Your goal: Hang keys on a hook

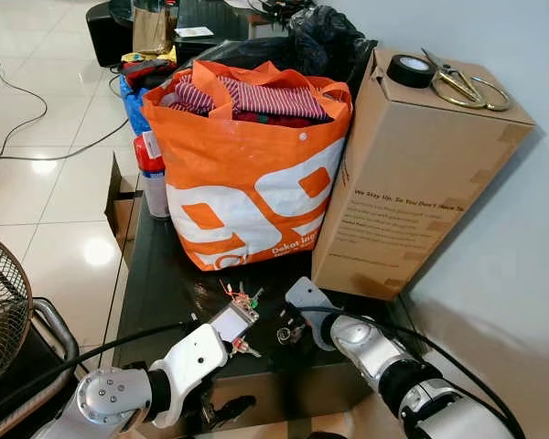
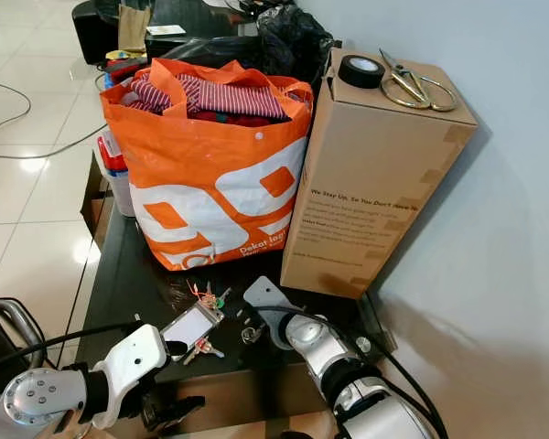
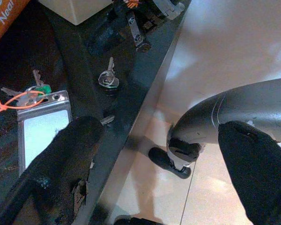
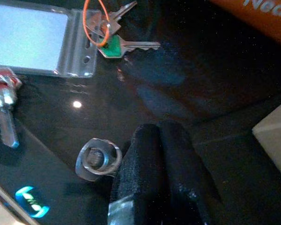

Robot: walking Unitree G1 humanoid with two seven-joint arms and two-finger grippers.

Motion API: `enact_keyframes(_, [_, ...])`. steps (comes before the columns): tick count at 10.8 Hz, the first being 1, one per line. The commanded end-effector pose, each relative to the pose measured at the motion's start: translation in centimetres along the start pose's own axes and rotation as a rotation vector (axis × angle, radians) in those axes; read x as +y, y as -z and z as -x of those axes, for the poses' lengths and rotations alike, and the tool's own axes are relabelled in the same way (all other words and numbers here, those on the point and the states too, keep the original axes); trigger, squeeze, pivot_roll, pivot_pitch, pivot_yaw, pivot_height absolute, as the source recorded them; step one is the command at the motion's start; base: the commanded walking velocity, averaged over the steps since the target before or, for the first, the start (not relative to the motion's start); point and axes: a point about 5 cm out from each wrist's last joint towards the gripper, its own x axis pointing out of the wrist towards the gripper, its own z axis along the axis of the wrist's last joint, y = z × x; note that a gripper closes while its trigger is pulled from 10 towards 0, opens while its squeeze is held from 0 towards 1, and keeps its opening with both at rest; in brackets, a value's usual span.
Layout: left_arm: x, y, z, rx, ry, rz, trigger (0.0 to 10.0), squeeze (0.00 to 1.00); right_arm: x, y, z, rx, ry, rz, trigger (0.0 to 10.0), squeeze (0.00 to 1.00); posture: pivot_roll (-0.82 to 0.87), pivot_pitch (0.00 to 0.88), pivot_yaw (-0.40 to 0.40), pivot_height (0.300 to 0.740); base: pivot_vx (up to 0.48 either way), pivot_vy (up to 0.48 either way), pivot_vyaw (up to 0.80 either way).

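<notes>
A key bunch (image 1: 241,297) on an orange loop, with a green-capped key (image 4: 114,47), lies on the dark table (image 1: 165,283) in front of the orange bag. A clear card holder (image 1: 233,322) and red-capped keys (image 1: 242,346) are attached to it. A single key on a metal ring (image 1: 284,335) lies just to its right. My right gripper (image 4: 159,136) is shut, its tips down on the table right beside that ring key (image 4: 97,158). My left gripper (image 3: 159,133) is open at the table's front edge, one finger (image 3: 61,173) by the card holder (image 3: 42,129), the other off the edge.
An orange bag (image 1: 247,174) full of clothes stands close behind the keys. Right of it is a tall cardboard box (image 1: 412,165) with a tape roll (image 1: 410,69) and scissors (image 1: 467,87) on top. A fan grille (image 1: 0,311) is at the left, a wall on the right.
</notes>
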Motion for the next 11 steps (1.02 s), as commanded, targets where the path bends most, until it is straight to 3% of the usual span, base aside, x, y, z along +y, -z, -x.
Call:
enact_keyframes(1, [-0.1,-0.1,-0.1,-0.003,0.011,-0.007,10.0,0.00,-0.1,-0.1,0.1,-0.013,-0.041,-0.109,10.0,0.93,-0.10,0.016,-0.105,0.740,0.000,0.000,0.00])
enact_keyframes(2, [-0.1,-0.1,-0.2,-0.005,0.014,-0.009,10.0,0.00,-0.1,0.1,0.1,-0.008,-0.056,-0.175,10.0,1.00,-0.10,0.014,-0.102,0.740,0.000,0.000,0.00])
enact_keyframes(5, [0.0,-0.2,-0.2,-0.006,0.017,-0.017,10.0,0.00,0.7,0.4,-0.2,-0.034,-0.015,-0.296,10.0,1.00,-0.10,0.016,-0.098,0.740,0.000,0.000,0.00])
enact_keyframes(8, [-0.2,-0.1,0.2,0.003,0.022,-0.016,10.0,0.00,1.4,0.8,-0.4,-0.018,0.008,-0.250,10.0,1.00,-0.09,0.030,-0.100,0.740,0.000,0.000,0.00])
enact_keyframes(11, [-0.2,0.0,0.4,0.008,0.025,-0.015,10.0,0.00,2.2,0.9,-0.6,-0.015,-0.011,-0.281,10.0,1.00,-0.08,0.036,-0.101,0.740,0.000,0.000,0.00])
